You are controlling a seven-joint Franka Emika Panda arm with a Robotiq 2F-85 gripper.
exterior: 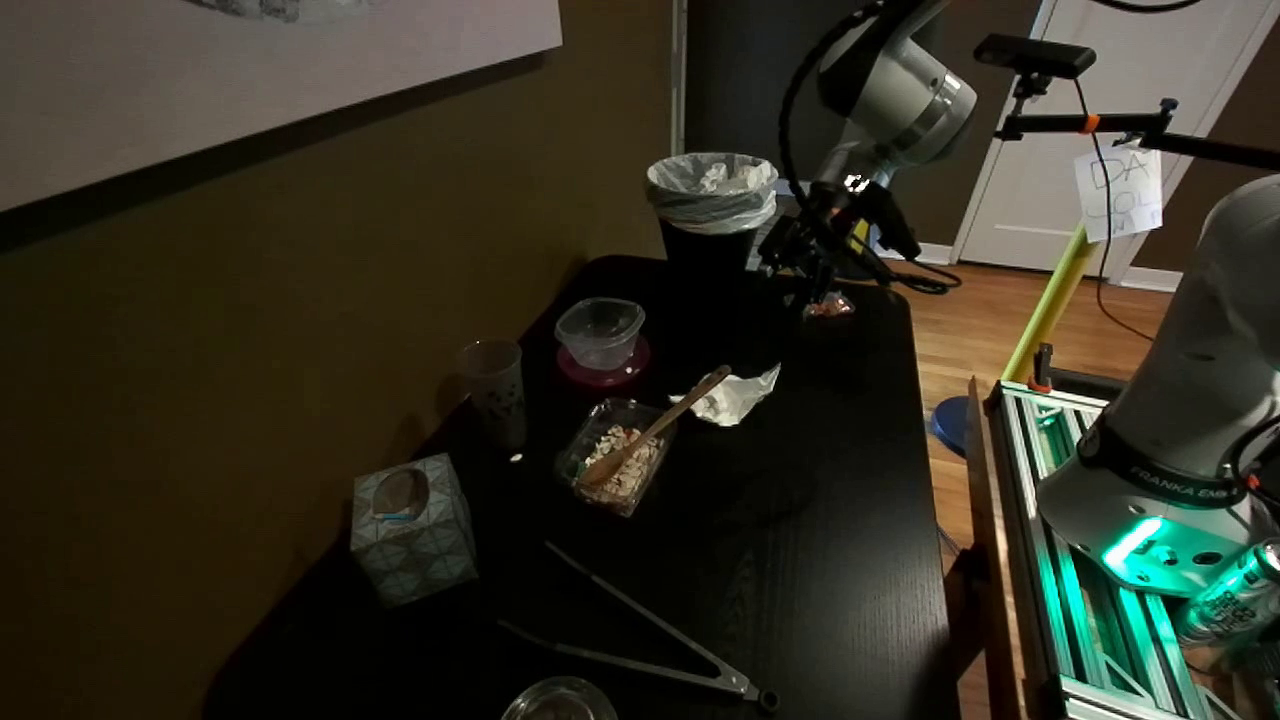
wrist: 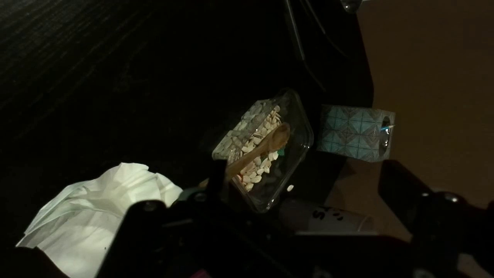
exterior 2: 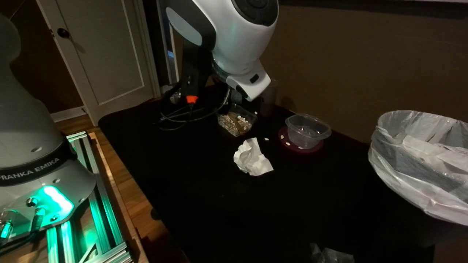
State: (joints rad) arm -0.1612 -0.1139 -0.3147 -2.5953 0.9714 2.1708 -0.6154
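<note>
Above the table [exterior: 830, 520], the arm [exterior: 890, 105] bends downward, pincer [wrist: 305, 170] parted wide.

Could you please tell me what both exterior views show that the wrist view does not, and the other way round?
Only the exterior views show the lined bin, the white door and the robot's base with its green light.

Only the wrist view shows the fingers plainly, standing wide apart with nothing seen gripped.

All of them share the clear tray with pale flakes and a wooden spoon in it, and the crumpled white paper near it.
</note>
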